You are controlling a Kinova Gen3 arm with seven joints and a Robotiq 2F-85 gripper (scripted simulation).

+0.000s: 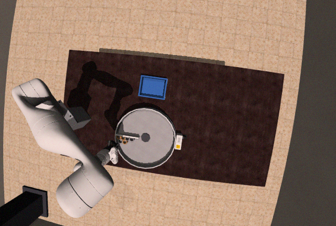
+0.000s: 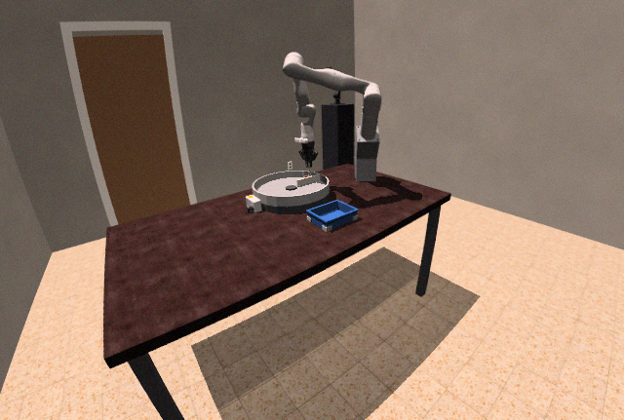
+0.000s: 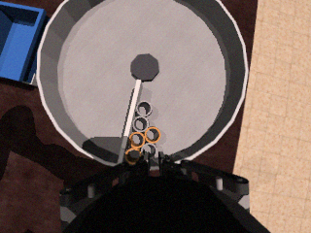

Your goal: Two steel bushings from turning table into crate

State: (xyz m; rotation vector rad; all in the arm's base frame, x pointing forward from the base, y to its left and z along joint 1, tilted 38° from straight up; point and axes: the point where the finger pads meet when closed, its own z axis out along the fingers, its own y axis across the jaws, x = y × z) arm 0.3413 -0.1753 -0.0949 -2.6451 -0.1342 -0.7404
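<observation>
The round grey turning table point(image 1: 145, 137) point(image 2: 291, 187) point(image 3: 143, 78) holds a tight cluster of bushings point(image 1: 125, 138) beside a white radial bar point(image 3: 132, 114), near the rim. In the wrist view, steel grey bushings point(image 3: 144, 109) point(image 3: 141, 123) point(image 3: 150, 149) lie among orange ones point(image 3: 153, 134) point(image 3: 137, 140) point(image 3: 131, 155). My gripper point(image 3: 154, 158) point(image 2: 307, 157) point(image 1: 112, 144) hangs above the rim end of the cluster, clear of the table. Its fingers are nearly together with nothing between them. The blue crate point(image 1: 153, 86) point(image 2: 332, 213) point(image 3: 17, 46) stands beside the turning table and looks empty.
A small white control box point(image 1: 179, 142) point(image 2: 252, 202) is fixed to the turning table's side, away from the arm. The arm's grey base block point(image 2: 366, 158) stands at the table's far corner. The table edge runs close behind the gripper.
</observation>
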